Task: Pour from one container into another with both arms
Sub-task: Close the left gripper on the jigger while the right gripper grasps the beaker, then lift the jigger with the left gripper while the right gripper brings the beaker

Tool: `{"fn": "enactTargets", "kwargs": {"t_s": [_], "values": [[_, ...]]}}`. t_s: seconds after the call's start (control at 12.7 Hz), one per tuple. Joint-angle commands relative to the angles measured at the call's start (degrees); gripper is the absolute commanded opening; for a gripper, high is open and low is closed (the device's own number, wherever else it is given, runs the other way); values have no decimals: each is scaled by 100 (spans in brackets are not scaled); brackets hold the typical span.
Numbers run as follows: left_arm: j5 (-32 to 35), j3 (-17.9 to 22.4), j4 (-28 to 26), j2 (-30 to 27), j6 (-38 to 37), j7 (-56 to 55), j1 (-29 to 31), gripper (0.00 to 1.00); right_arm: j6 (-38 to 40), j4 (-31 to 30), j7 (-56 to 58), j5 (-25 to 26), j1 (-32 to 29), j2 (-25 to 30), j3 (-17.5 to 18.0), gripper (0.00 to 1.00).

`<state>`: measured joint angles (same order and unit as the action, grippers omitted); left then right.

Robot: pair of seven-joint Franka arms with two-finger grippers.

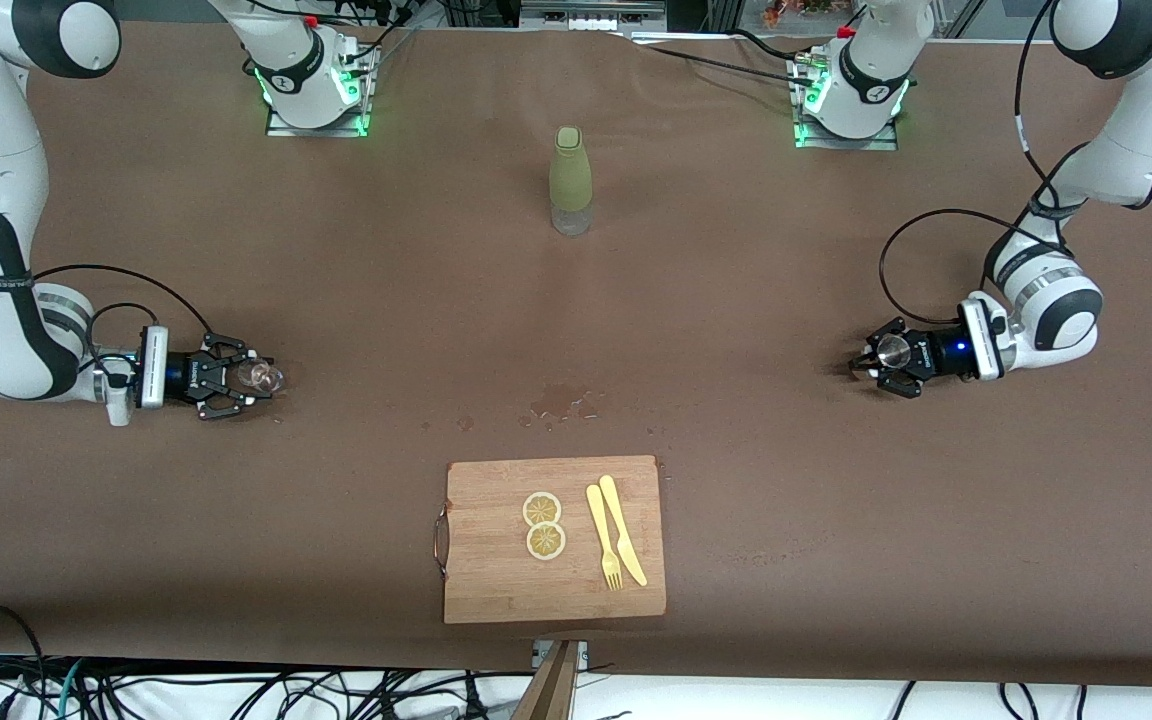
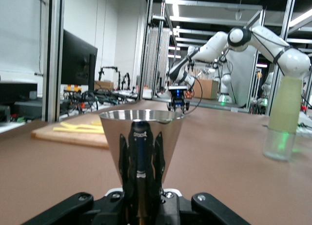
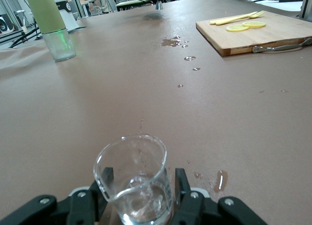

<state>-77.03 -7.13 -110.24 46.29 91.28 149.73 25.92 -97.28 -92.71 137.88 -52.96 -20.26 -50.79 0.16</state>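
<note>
Between the left gripper's clenched fingers sat a shiny metal cup, contents unseen, low at the left arm's table end. At the right arm's end the right gripper was closing around a clear glass beaker holding little liquid

On my surface: a green bottle, and a cutting board bearing lemon slices, fork, knife.
</note>
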Motion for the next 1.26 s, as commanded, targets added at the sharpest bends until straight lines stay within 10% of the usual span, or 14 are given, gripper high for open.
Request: {"fn": "enactTargets", "kwargs": {"t_s": [0.0, 0.79, 1.18], "values": [[-348, -322, 55, -6, 187, -102, -78, 0, 42, 139, -103, -48, -13, -71, 19, 33], [-1209, -1773, 265, -24, 2086, -312, -692, 0, 420, 876, -2491, -4, 767, 87, 37, 29], [-1763, -1800, 405, 29, 2483, -391, -1264, 0, 798, 1869, -4204, 268, 1435, 78, 28, 30]]}}
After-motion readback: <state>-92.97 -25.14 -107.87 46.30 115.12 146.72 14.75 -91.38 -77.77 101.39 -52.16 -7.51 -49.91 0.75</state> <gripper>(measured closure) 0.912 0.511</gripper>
